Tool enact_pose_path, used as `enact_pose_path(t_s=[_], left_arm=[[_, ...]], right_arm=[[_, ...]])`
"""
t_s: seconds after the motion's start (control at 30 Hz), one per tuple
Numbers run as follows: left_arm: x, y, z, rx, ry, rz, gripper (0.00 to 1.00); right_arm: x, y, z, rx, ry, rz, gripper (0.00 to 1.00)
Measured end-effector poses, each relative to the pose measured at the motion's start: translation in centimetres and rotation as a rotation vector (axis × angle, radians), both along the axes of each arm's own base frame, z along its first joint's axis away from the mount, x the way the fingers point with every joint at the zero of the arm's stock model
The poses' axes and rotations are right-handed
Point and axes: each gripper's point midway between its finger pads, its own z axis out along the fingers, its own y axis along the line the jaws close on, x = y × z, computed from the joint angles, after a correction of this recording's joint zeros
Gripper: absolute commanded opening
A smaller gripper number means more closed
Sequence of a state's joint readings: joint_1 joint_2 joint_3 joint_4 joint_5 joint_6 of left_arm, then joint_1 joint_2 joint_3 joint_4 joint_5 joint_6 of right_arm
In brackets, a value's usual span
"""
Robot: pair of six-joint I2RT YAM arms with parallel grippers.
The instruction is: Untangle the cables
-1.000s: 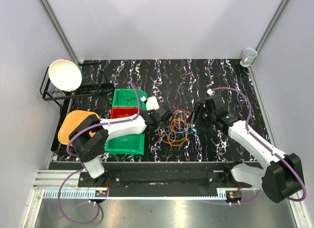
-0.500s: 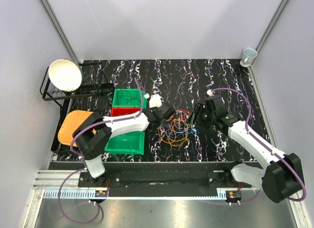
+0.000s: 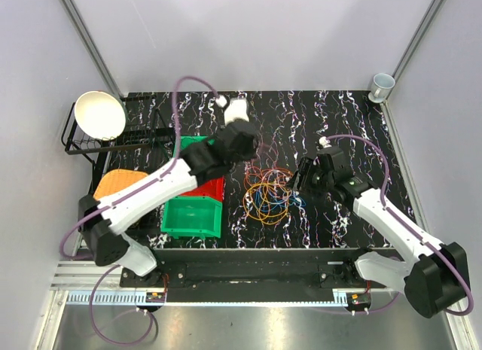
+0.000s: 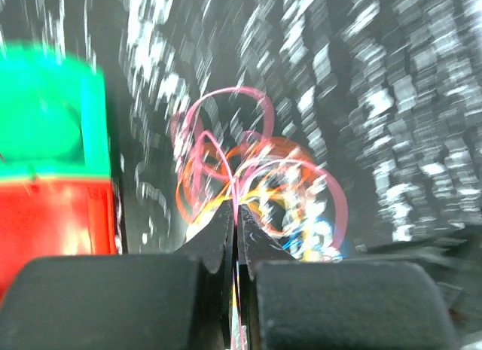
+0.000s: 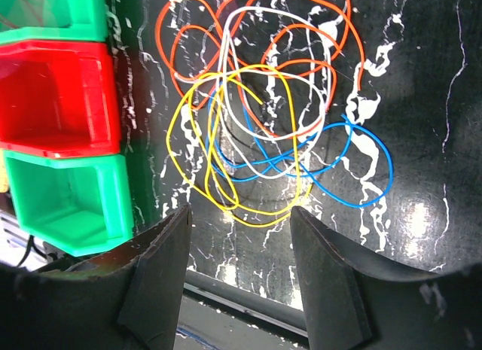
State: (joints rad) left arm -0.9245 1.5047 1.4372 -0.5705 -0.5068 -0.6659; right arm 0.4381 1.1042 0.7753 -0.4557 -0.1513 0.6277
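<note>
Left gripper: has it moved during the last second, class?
Yes. The left gripper moved up the top view, from level with the red bin to level with the far green bin.

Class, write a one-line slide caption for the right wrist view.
Open right gripper hovering over tangled orange, white, yellow and blue cables, with red bin and green bin alongside.

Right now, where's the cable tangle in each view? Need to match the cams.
Top external: cable tangle mid-table, between the two arms.
Left wrist: centre frame, blurred, just beyond the left claw.
Right wrist: upper middle, above the right claw.
Shared landmark: red bin, left of the tangle in all three.
</note>
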Motion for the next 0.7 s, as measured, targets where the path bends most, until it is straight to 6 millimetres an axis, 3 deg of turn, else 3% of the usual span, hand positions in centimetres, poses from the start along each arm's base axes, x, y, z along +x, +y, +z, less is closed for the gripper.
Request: enact_pose_path(t_s=[0.07,0.13,0.23,0.33,0.53,0.7], left_arm=[[0.2,-0.1,4.6,-0.026,-0.083,-0.04,0.0],[0.0,0.4,8.0,-0.049,-0.152,-0.062,0.0],[-0.8,1.7,9.7,-0.054,-0.198,-0.085,0.0],[-1.7,2.5,8.7,-0.041,-0.187,-0.114,0.0],[-3.8,2.9,3.3,0.041,-0.088,-0.226,0.0],[-4.8,4.1,4.3,0.052,-0.099,-0.247,0.0]], right_arm=[[0.0,0.0,0.4,0.008,-0.013,-0.001,0.61],[0.0,0.0,0.7,0.014,-0.021,-0.002,0.61],[0.0,0.0,1.0,0.021,-0.029,-0.005,0.61],[-0.2,0.2,1.5,0.038,-0.038,0.004,0.62],[-1.1,1.0,4.2,0.119,-0.112,0.057,0.64],[-1.4,1.7,6.1,0.177,-0.171,0.095,0.64]])
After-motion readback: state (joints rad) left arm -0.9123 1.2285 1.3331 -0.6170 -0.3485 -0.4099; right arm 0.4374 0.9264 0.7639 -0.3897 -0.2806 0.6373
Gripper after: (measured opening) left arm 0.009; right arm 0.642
